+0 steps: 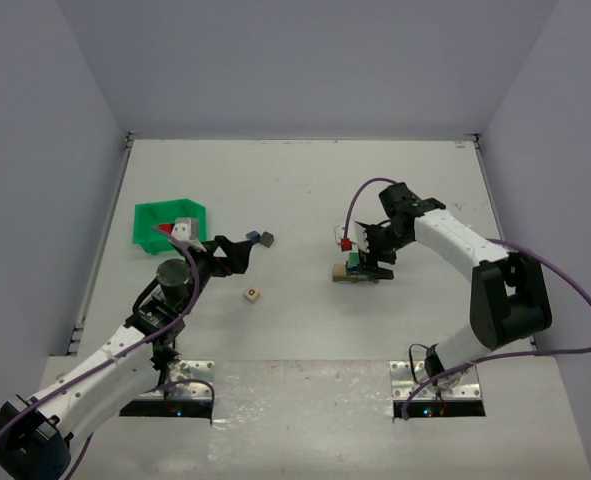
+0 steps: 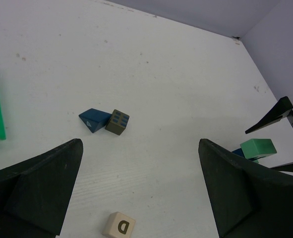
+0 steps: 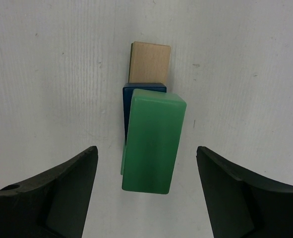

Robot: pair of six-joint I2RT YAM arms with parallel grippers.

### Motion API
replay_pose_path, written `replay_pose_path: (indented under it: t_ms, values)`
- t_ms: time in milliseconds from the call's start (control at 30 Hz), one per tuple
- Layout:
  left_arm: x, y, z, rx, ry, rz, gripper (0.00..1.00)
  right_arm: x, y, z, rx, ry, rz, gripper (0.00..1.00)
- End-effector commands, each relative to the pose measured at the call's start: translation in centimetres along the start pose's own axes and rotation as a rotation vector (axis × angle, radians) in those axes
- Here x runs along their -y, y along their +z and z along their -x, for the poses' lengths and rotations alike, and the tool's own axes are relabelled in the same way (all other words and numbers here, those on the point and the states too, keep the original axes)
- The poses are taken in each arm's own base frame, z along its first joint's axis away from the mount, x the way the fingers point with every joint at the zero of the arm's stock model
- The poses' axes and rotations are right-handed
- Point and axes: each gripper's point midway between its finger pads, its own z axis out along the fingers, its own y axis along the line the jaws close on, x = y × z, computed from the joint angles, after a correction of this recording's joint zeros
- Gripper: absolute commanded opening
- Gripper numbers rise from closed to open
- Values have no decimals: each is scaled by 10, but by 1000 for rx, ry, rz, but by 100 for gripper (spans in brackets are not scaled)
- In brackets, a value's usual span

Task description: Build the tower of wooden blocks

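Note:
The wood block tower stands right of centre on the table. From above in the right wrist view it is a tan block at the bottom, a blue block on it, and a green block on top, slightly skewed. My right gripper is open directly over the tower, its fingers on either side of the green block and apart from it. My left gripper is open and empty above bare table, facing a blue wedge and an olive cube. The tower also shows in the left wrist view.
A tan cube with the letter D lies near my left gripper, also seen from above. A green plastic bin stands at the left. White walls enclose the table.

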Motion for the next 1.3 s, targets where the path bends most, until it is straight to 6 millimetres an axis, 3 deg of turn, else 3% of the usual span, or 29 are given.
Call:
replay_pose_path:
  t_ms: [0,233,467,1267]
  values:
    - [17,2,27,69,-1,-48,100,2,4,3,14,-24,-5,78]
    - [15,2,25,64,0,-44,100,5,6,1,2,-30,-13,75]
    - [16,2,25,64,5,-46,100,8,7,0,-4,-24,-15,64]
    - [18,4,26,66,11,-54,100,3,6,0,-8,-23,0,45]
